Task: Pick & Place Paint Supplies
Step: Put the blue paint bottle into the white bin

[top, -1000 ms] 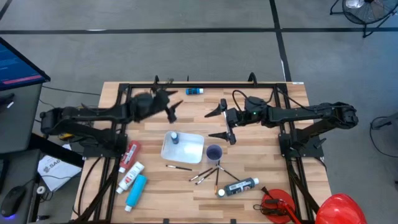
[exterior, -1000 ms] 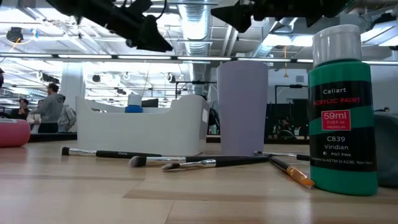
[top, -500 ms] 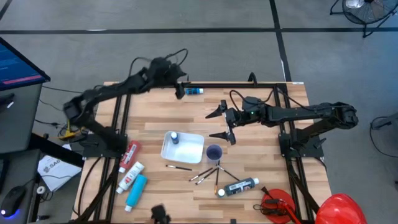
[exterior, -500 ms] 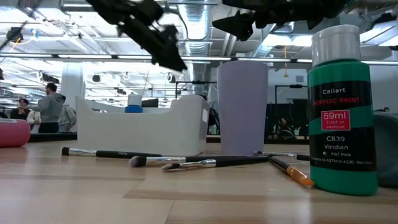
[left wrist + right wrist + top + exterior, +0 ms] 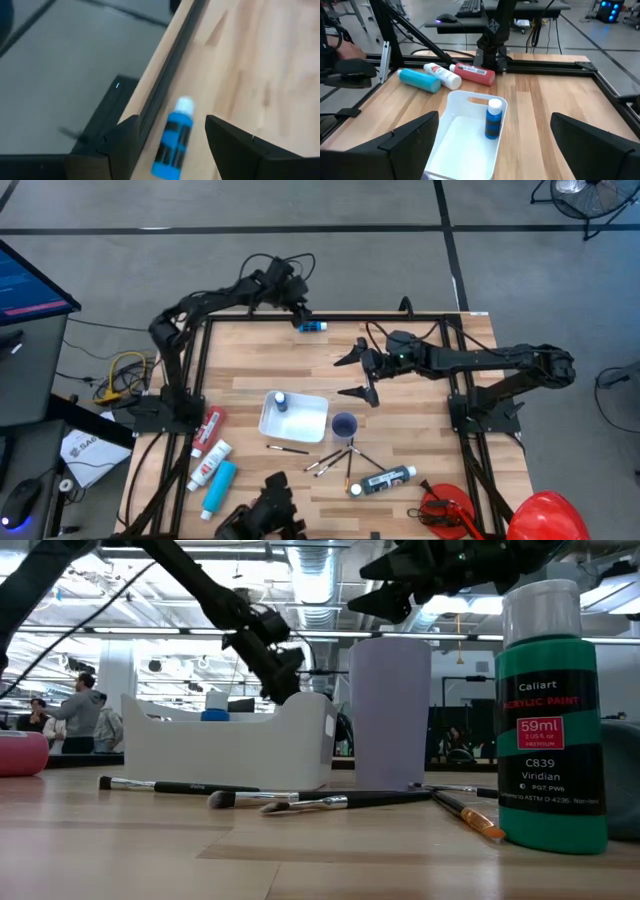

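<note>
Blue paint bottle [image 5: 312,327] with white cap lay lengthwise between the left hand's [image 5: 172,137] parted fingers at the counter's [image 5: 420,410] far edge; right hand [image 5: 362,376] hung open.

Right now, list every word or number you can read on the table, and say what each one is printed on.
All on the green paint bottle, low view:
"Caliart"
"ACRYLIC PAINT"
"59ml", on its red patch
"C839"
"Viridian"
The small print under "59ml" and the bottom line are too small to read.
Red-labelled white tube and small blue bottle at the table's edge: label text unreadable.
</note>
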Robot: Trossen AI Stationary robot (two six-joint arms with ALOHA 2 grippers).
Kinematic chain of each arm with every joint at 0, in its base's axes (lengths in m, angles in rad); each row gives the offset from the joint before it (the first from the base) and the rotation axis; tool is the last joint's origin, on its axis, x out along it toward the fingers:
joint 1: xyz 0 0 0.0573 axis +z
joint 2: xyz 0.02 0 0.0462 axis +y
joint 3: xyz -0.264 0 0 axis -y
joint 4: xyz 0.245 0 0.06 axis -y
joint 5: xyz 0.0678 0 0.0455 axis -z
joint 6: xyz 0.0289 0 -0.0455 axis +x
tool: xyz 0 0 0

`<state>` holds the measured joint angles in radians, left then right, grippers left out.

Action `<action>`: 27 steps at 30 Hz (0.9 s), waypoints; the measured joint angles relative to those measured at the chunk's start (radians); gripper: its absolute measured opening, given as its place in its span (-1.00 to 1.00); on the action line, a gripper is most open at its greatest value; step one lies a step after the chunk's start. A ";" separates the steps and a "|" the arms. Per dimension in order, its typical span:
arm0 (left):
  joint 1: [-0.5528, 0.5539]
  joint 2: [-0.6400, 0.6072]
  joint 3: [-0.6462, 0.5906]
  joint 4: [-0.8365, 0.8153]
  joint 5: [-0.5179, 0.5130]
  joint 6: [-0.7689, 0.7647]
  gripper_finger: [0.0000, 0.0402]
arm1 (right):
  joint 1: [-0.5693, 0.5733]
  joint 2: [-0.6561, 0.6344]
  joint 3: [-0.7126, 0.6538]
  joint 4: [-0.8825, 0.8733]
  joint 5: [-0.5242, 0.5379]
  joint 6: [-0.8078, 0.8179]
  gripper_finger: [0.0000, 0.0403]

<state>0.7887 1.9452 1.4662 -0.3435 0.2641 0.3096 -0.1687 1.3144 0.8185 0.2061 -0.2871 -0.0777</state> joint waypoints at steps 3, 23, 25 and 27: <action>-0.003 -0.005 0.000 0.004 -0.137 0.001 0.11 | -0.005 0.000 0.000 -0.014 0.000 0.000 0.87; 0.110 -0.134 0.045 0.026 0.317 -0.041 0.11 | -0.004 0.000 0.000 -0.027 0.000 0.025 0.87; 0.116 -0.066 0.093 -0.044 0.345 -0.008 0.11 | -0.008 0.000 0.000 -0.027 0.000 0.020 0.87; 0.113 0.004 0.150 -0.112 0.348 0.018 0.11 | -0.011 0.000 0.000 -0.027 0.000 0.018 0.87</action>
<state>0.9015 1.9492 1.6162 -0.4558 0.6119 0.3275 -0.1799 1.3144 0.8185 0.1795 -0.2874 -0.0593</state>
